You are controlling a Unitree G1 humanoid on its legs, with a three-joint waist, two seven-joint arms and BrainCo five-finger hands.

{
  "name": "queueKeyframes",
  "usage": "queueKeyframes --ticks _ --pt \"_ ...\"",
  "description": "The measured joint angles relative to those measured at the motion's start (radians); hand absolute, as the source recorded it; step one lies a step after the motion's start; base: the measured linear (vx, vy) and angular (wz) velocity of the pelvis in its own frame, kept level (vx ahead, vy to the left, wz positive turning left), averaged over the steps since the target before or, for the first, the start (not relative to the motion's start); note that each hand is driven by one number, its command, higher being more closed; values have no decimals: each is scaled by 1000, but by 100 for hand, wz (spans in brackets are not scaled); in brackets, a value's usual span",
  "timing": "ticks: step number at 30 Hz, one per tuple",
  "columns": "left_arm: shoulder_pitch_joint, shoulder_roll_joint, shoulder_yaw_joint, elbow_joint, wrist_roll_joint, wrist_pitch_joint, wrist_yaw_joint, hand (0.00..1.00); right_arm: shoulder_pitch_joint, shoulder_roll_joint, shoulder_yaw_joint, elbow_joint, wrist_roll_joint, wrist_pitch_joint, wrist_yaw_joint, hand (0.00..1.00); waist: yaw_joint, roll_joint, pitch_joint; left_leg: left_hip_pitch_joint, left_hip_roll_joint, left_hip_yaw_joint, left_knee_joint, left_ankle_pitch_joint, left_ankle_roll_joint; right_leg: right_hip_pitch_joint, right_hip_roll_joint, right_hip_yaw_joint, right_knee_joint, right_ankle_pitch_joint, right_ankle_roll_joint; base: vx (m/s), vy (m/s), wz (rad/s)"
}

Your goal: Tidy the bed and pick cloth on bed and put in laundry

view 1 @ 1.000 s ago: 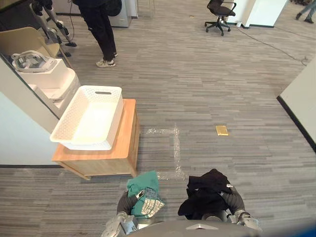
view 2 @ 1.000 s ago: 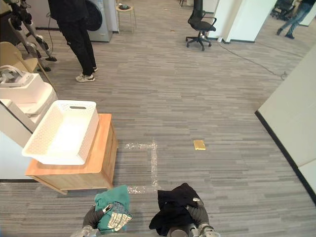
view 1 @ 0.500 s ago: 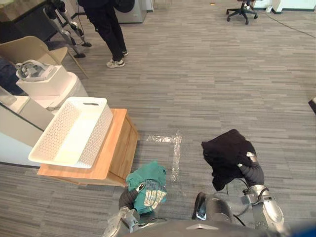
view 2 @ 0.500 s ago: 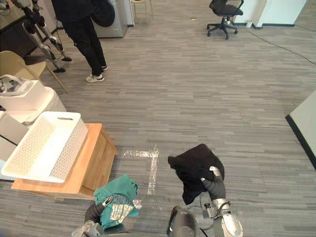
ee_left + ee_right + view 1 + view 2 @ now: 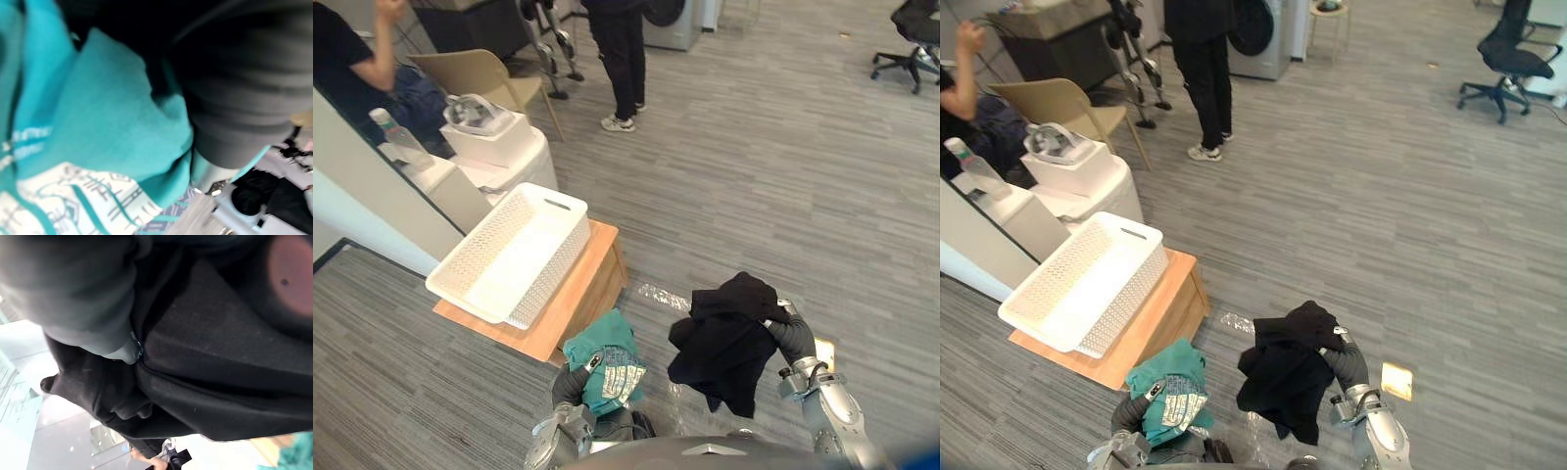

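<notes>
My left hand [image 5: 570, 384] is low in front of me, shut on a bunched teal cloth [image 5: 604, 354] with a pale printed patch. The same teal cloth [image 5: 93, 137] is pressed against the hand's dark cover [image 5: 244, 98] in the left wrist view. My right hand [image 5: 791, 340] is raised a little further forward, shut on a black cloth [image 5: 724, 338] that hangs down from it. Folds of the black cloth [image 5: 220, 382] lie under that hand [image 5: 73, 293] in the right wrist view. A white perforated laundry basket [image 5: 548, 284] stands on a low wooden table [image 5: 594, 279], ahead and to the left of the teal cloth.
A white unit [image 5: 494, 147] with a device on top and a beige chair [image 5: 475, 73] stand behind the basket. One person [image 5: 619, 49] stands further back, another [image 5: 352, 59] sits at the far left. Clear tape [image 5: 656, 294] marks the grey floor, and a small yellow thing [image 5: 1396, 380] lies there.
The whole picture has swung, so the camera moved. The right hand has lifted the black cloth up and forward. Both hands still hold their cloths.
</notes>
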Motion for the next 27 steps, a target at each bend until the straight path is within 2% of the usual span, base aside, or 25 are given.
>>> queueKeyframes --ticks 1,2,3,4,6,8,9,11,12,14,15,16,17,18,20,22,24,25,26,27 --pt "-1 4 3 -7 0 1 0 100 0 7 -1 3 0 12 -20 100 -4 -6 0 15 -8 -20 -22 -46 -1 -45 -40 23 161 -31 22 103 60 59" --pt "1 16 12 -16 3 2 0 100 5 22 8 -2 0 28 -38 100 -2 -33 -4 27 -34 -39 -25 -50 0 -114 -113 79 355 -31 3 77 5 62" --pt "11 26 21 -32 17 2 1 100 11 29 19 -2 -4 32 -44 100 -2 -64 2 42 -51 -55 -26 -54 1 -162 -157 124 484 2 -26 128 -57 74" --pt "22 40 36 -55 41 2 2 100 28 48 23 -1 -16 36 -47 100 -6 -85 9 65 -58 -92 -20 -64 5 -211 -187 172 610 65 -49 200 -104 94" --pt "40 59 36 -76 41 2 13 100 68 66 25 -2 -19 37 -50 100 -17 -98 4 83 -38 -163 -9 -78 7 -252 -160 224 674 15 -60 184 -105 106" --pt "36 71 40 -85 41 2 20 100 82 65 24 -4 -18 30 -53 100 -31 -94 3 84 -16 -231 -10 -86 -4 -290 -111 240 617 -30 -69 147 -119 104" --pt "30 77 41 -87 41 2 21 100 83 66 23 -4 -16 15 -53 100 -37 -91 4 89 -6 -285 -17 -87 -16 -338 -69 265 491 -45 -68 188 -130 89" --pt "29 75 45 -89 40 3 21 100 84 66 21 -4 -13 4 -53 100 -39 -86 4 92 4 -318 -21 -84 -36 -361 -30 293 374 -43 -64 248 -185 76" --pt "27 74 46 -89 41 5 19 100 92 66 16 -6 -5 -6 -54 100 -43 -77 1 94 16 -356 -32 -83 -51 -373 17 343 242 -24 -51 242 -220 94" --pt "29 74 41 -89 41 5 16 100 121 67 9 -35 3 -17 -57 100 -60 -71 -1 103 20 -435 -58 -82 -84 -382 70 457 74 51 -40 288 -313 124" --pt "38 75 34 -89 46 0 10 100 138 69 10 -50 6 -35 -55 100 -65 -76 -4 106 14 -487 -69 -88 -114 -374 89 554 -33 126 -26 324 -372 128" --pt "44 78 35 -87 61 0 10 100 148 73 8 -51 14 -42 -53 100 -67 -81 -8 109 13 -512 -67 -96 -130 -364 95 570 -35 213 -22 339 -385 107" --pt "47 56 31 -69 79 -2 9 100 157 75 -1 -48 16 -46 -54 100 -63 -45 -14 122 43 -524 -74 -95 -157 -356 121 548 -4 194 -34 258 -281 63" --pt "60 42 22 -71 80 -9 4 100 155 71 -4 -48 19 -46 -53 100 -57 -23 -20 120 63 -507 -77 -84 -173 -357 127 528 10 178 -47 350 -339 54" --pt "82 13 -5 -72 97 -45 -7 100 142 68 4 -49 22 -59 -51 100 -54 2 -29 124 95 -449 -106 -36 -186 -354 126 470 42 119 -74 246 -233 58" --pt "89 0 -5 -75 108 -61 -7 100 120 66 24 -54 21 -59 -47 100 -47 3 -29 126 112 -409 -100 -2 -181 -338 125 436 57 55 -89 155 -194 59" --pt "91 -11 -1 -104 108 -65 -7 100 123 67 49 -90 18 -58 -47 100 -35 -2 -24 43 144 -380 80 19 -156 -294 125 396 38 35 -102 156 -239 63" --pt "93 -18 -1 -126 108 -65 -7 100 130 61 60 -128 12 -57 -48 100 -34 3 -19 -46 184 -358 250 57 -136 -252 131 359 10 30 -109 139 -179 71" --pt "93 -21 -2 -133 107 -65 -9 100 129 57 68 -149 10 -56 -50 100 -29 2 -18 -101 213 -332 354 68 -136 -219 132 334 -17 26 -112 123 -102 63" --pt "93 -21 -2 -133 106 -64 -10 100 123 56 68 -154 9 -56 -50 100 -27 2 -19 -121 214 -312 381 61 -139 -202 132 326 -30 24 -113 142 -55 43"
